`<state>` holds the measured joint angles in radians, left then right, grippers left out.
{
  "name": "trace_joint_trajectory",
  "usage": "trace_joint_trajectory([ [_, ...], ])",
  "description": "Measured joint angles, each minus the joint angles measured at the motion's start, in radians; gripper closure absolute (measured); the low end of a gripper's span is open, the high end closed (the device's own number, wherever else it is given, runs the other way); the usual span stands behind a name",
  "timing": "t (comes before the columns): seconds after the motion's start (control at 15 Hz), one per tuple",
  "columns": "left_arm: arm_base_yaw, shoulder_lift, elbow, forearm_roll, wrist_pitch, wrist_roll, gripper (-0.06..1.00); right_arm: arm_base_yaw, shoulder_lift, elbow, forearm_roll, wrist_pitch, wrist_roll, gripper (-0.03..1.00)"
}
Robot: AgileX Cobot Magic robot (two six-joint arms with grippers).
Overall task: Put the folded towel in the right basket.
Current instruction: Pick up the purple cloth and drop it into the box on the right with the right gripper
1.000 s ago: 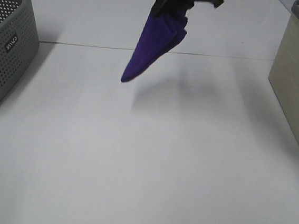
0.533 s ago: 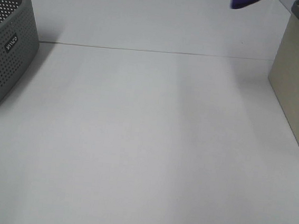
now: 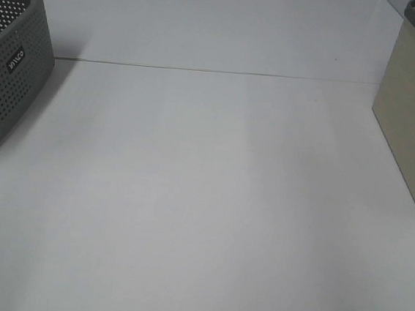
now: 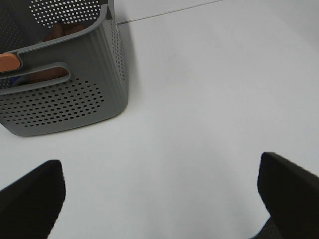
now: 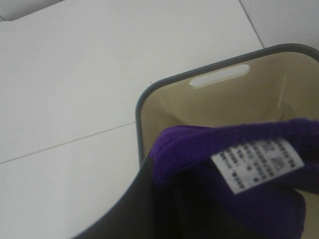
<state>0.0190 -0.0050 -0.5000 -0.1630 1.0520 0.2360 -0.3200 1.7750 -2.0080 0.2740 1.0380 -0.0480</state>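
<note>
A folded purple towel (image 5: 199, 147), thick-knit with a white care label (image 5: 256, 162), is hanging over the open beige basket (image 5: 209, 104) at the worktop's right edge. The right fingers (image 5: 144, 209) are clamping it. The left fingers (image 4: 30, 199) are standing wide apart, gripping nothing. The white worktop (image 3: 203, 199) is carrying a grey perforated basket (image 3: 10, 70) at its left edge.

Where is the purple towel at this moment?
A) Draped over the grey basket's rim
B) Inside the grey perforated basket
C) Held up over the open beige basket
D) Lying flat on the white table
C: the right wrist view shows the purple towel, white label facing up, hanging close to the camera over the open top of the beige basket.
</note>
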Motion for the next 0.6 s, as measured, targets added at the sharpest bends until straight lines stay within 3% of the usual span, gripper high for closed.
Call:
trace_joint_trajectory([
  [0.13, 0.000, 0.000, 0.000, 0.000, 0.000, 0.000, -0.05, -0.002, 0.048, 0.000, -0.071, 0.032, 0.017, 0.85],
  [0.4, 0.000, 0.000, 0.000, 0.000, 0.000, 0.000, -0.05, -0.002, 0.074, 0.000, -0.093, 0.028, 0.032, 0.17],
  [0.47, 0.000, 0.000, 0.000, 0.000, 0.000, 0.000, -0.05, -0.002, 0.074, 0.000, -0.094, 0.025, 0.027, 0.09],
  [0.6, 0.000, 0.000, 0.000, 0.000, 0.000, 0.000, -0.05, -0.002, 0.074, 0.000, -0.092, 0.046, -0.008, 0.03],
])
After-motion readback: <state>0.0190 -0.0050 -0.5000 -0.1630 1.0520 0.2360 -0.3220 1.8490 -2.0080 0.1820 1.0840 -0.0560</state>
